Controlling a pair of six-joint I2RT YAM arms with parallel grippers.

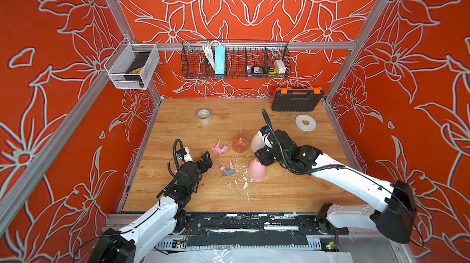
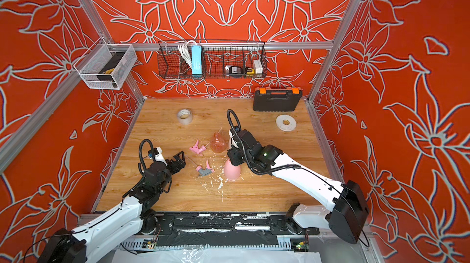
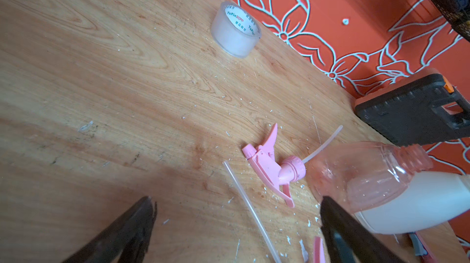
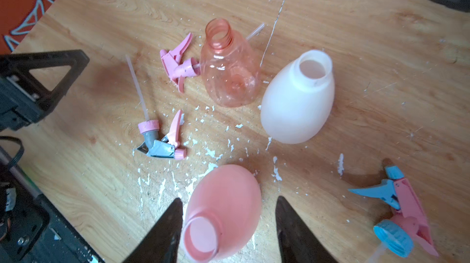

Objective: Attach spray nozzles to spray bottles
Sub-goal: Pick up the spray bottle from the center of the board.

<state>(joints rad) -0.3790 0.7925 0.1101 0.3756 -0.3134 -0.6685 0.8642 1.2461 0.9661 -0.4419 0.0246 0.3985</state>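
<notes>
Three spray bottles stand upright mid-table: an opaque pink one (image 1: 256, 170) (image 4: 223, 210), a cream-white one (image 4: 297, 101) and a translucent orange one (image 1: 240, 143) (image 4: 229, 71). My right gripper (image 4: 229, 199) is open around the pink bottle's neck, one finger touching it and the other apart. The all-pink spray nozzle (image 1: 218, 148) (image 3: 274, 167) lies beside the orange bottle. The pink-and-grey nozzle (image 1: 227, 170) (image 4: 160, 142) lies left of the pink bottle. The pink-and-blue nozzle (image 4: 396, 213) lies under my right arm. My left gripper (image 1: 207, 161) (image 3: 237, 198) is open, low over the grey nozzle's dip tube.
A clear tape roll (image 1: 204, 116) sits at the back left, a white tape roll (image 1: 305, 122) at the back right. A black tool case (image 1: 296, 100) leans on the back wall under a wire basket (image 1: 236, 60). White flakes (image 1: 241, 180) litter the wood.
</notes>
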